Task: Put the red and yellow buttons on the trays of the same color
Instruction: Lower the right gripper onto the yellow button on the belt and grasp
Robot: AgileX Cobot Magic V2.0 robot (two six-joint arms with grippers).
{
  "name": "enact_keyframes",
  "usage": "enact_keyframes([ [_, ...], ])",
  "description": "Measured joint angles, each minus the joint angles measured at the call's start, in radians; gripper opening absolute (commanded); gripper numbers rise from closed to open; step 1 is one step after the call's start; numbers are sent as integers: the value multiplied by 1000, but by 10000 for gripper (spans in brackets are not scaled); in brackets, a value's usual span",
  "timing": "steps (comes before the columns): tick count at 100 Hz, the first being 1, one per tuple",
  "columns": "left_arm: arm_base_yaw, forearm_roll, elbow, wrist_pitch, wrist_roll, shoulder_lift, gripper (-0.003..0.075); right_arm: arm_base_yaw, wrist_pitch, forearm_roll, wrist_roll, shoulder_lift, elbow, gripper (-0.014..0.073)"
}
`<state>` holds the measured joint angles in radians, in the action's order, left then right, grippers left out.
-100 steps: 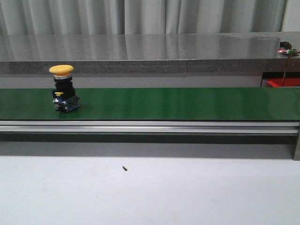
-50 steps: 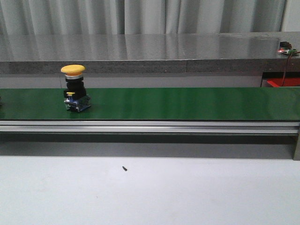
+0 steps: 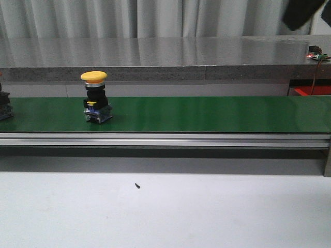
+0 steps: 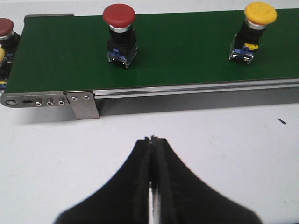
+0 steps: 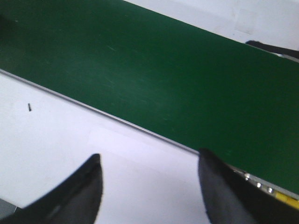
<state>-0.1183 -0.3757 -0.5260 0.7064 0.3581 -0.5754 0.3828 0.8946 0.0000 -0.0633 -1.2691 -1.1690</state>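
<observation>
A yellow button [image 3: 94, 98] stands upright on the green belt [image 3: 207, 113], left of middle. In the left wrist view it [image 4: 254, 30] stands beside a red button [image 4: 120, 35], and another red button [image 4: 4, 29] shows at the belt's end. My left gripper [image 4: 153, 139] is shut and empty, over the white table in front of the belt. My right gripper [image 5: 149, 158] is open and empty above the table next to the belt's edge. A red shape [image 3: 313, 91] at the far right may be a tray. The yellow tray is out of view.
The belt's metal rail [image 3: 165, 138] runs along its front, with a bracket [image 4: 84, 103] near its end. A small dark screw [image 3: 137, 185] lies on the white table. A grey counter [image 3: 155, 54] runs behind the belt. A dark arm part [image 3: 302, 13] hangs at the top right.
The yellow button has ridden the belt to the right. Another button's edge has come in at the left border. A dark arm part has appeared at the top right.
</observation>
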Motion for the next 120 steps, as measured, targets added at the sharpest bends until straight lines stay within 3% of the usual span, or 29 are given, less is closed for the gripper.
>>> enact_keyframes([
  [26,0,0,0,0,0,0,-20,88,93,0,30,-209,-238,608],
  [71,0,0,0,0,0,0,-20,210,234,90,241,-541,-630,608],
  [120,0,0,0,0,2,0,-20,211,231,154,306,-757,-801,608],
])
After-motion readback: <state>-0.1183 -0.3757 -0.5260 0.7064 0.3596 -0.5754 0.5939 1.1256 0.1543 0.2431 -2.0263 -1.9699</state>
